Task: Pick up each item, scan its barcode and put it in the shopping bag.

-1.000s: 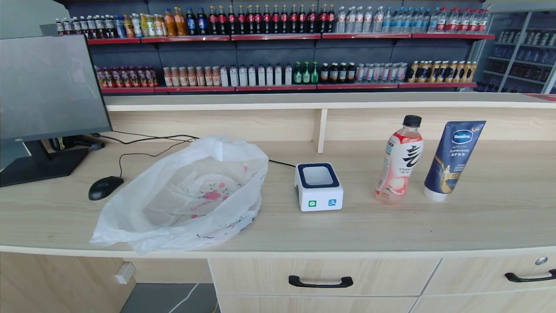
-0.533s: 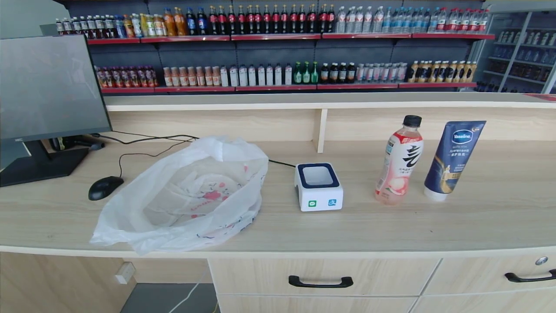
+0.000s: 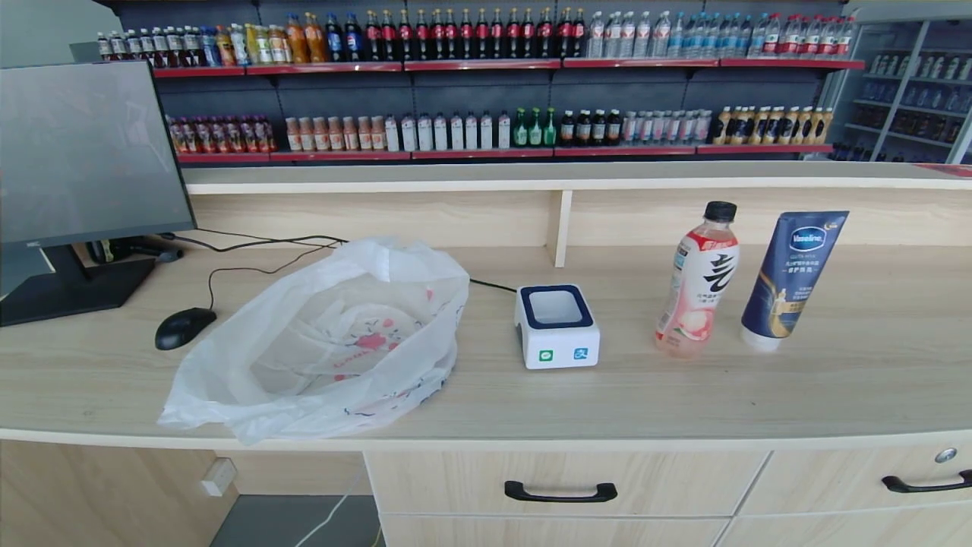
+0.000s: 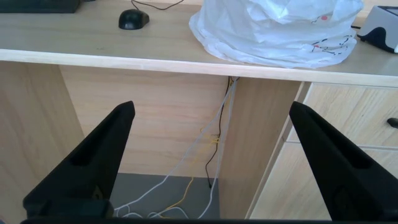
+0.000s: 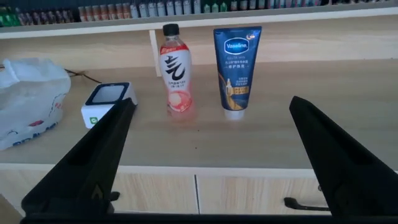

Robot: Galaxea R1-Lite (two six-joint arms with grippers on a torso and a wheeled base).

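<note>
A pink drink bottle [image 3: 699, 279] with a black cap stands upright on the wooden counter [image 3: 683, 395], right of the white barcode scanner [image 3: 557, 327]. A dark blue lotion tube [image 3: 793, 279] stands cap down just right of the bottle. The white plastic shopping bag [image 3: 334, 338] lies open left of the scanner. My left gripper [image 4: 211, 155] is open below the counter's front edge, under the bag [image 4: 280, 28]. My right gripper [image 5: 208, 155] is open in front of the counter, facing the bottle [image 5: 176, 73], tube [image 5: 236, 70] and scanner [image 5: 107, 102].
A monitor [image 3: 83, 167] and a black mouse [image 3: 184, 327] with cables sit at the counter's left. Drawers with black handles [image 3: 560, 492] line the front. A raised ledge [image 3: 562, 186] with a divider runs behind. Cables [image 4: 211, 149] hang under the counter.
</note>
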